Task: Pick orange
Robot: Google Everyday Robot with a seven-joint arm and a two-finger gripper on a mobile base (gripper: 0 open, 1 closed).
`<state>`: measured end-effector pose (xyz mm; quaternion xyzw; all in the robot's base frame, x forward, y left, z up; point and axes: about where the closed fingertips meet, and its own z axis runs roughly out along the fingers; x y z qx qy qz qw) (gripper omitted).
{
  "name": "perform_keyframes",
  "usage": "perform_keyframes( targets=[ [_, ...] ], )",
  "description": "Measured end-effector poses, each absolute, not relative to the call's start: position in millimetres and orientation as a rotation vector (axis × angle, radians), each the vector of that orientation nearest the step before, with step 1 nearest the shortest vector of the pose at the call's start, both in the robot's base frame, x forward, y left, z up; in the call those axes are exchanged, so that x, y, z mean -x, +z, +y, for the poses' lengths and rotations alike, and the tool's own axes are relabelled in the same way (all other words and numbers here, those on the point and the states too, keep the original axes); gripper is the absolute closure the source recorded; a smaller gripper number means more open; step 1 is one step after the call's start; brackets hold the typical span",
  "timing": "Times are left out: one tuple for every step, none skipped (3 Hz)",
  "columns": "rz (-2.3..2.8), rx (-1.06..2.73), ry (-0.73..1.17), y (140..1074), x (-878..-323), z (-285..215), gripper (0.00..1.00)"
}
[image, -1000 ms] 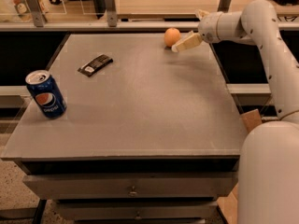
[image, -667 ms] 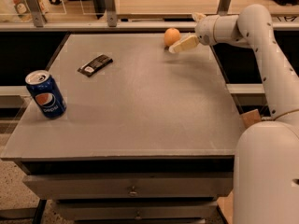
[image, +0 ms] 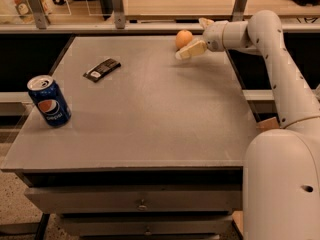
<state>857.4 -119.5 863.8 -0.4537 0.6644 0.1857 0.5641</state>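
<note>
Here, in the camera view, a grey table (image: 150, 114) is seen from the front, with two drawers (image: 140, 204) beneath its top. The orange (image: 183, 37) is found on the far edge of the table, right of the middle. The gripper (image: 191, 38) is held at that same far edge, reached in from the right at the end of the white arm (image: 272, 59). Its fingers are spread apart: one pale finger (image: 191, 49) is laid low in front of the orange, at the fruit's lower right side and overlapping it, while the other is seen only as a short tip above and to the right of the fruit. Whether the orange is touched by either finger cannot be told. The orange is not clamped.

A blue Pepsi can (image: 49, 100) is stood upright near the left edge of the table, well apart from the orange. A dark flat packet (image: 101, 69) is laid on the tabletop between the can and the orange, nearer the far left. The robot's white body (image: 282, 184) is seen at the lower right, beside the table's right front corner.
</note>
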Motion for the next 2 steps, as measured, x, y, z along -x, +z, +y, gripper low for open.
perform_keyframes(
  targets=[
    [1.561, 1.059, 0.465, 860.9, -859.0, -114.1, 0.0],
    [1.565, 1.059, 0.482, 857.0, -860.5, -110.8, 0.0]
  ],
)
